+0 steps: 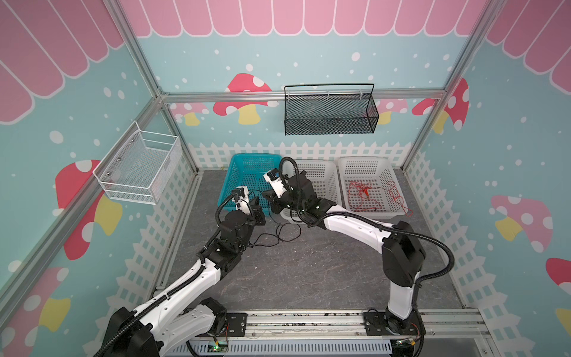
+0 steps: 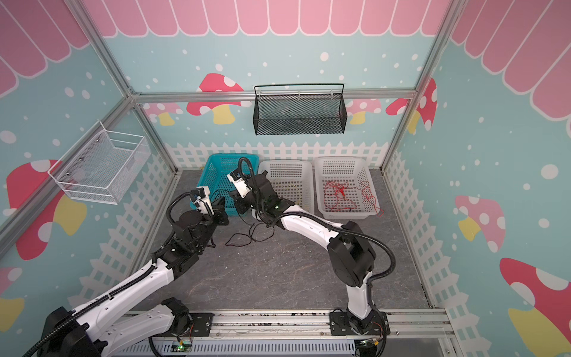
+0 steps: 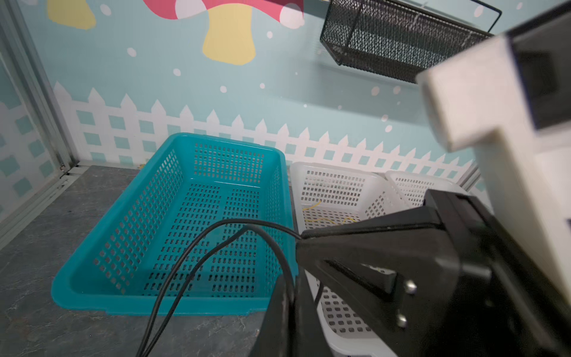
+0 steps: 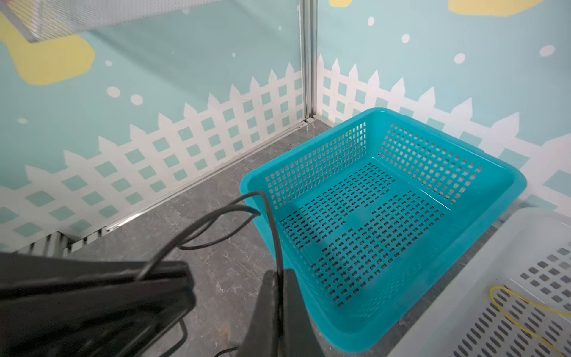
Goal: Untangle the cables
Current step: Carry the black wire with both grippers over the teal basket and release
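Black cable (image 4: 275, 241) is pinched by the left claw (image 3: 285, 287) and right claw (image 4: 279, 278), both clamped on it by the teal basket's (image 1: 228, 188) front rim, slack looped on the surface (image 1: 309, 278). Yellow cable (image 4: 492, 293) sits in the middle white basket (image 1: 327, 173). Red cable (image 1: 364, 194) is in the right white basket (image 1: 392, 173), one loop over its rim. Plenty of bare surface up front.

Along the far edge
At eleven o'clock, teal perforated plastic basket (image 1: 238, 173); thin red cable (image 1: 366, 189) in white plastic basket (image 1: 364, 167) at one.
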Action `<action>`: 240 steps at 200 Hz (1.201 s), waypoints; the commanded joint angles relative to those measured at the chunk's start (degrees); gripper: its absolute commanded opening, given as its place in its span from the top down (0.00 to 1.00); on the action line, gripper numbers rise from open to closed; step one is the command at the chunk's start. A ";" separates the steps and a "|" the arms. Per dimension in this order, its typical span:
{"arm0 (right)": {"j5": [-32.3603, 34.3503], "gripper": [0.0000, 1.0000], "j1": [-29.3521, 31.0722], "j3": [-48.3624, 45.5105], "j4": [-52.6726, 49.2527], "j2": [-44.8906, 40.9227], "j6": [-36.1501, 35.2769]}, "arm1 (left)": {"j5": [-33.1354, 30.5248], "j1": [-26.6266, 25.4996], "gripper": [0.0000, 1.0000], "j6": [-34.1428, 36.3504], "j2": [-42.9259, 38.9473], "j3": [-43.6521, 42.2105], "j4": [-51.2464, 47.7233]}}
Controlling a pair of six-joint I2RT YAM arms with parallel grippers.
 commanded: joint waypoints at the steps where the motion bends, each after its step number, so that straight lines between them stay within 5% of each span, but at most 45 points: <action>1: 0.91 0.97 -0.44 7.36 1.61 5.70 0.88 | 3.70 3.31 1.00 -1.01 2.24 1.71 5.47; 94: -2.99 0.91 -5.44 30.61 2.20 23.97 1.52 | 14.97 11.16 1.00 -0.60 18.30 7.88 14.74; 178: -3.06 0.75 -7.37 29.72 -1.15 26.09 0.51 | 14.68 13.13 1.00 0.55 27.27 11.37 14.11; 240: 0.66 0.43 -8.00 24.21 -3.23 20.77 -1.07 | 9.54 15.83 1.00 -2.92 32.26 16.35 7.33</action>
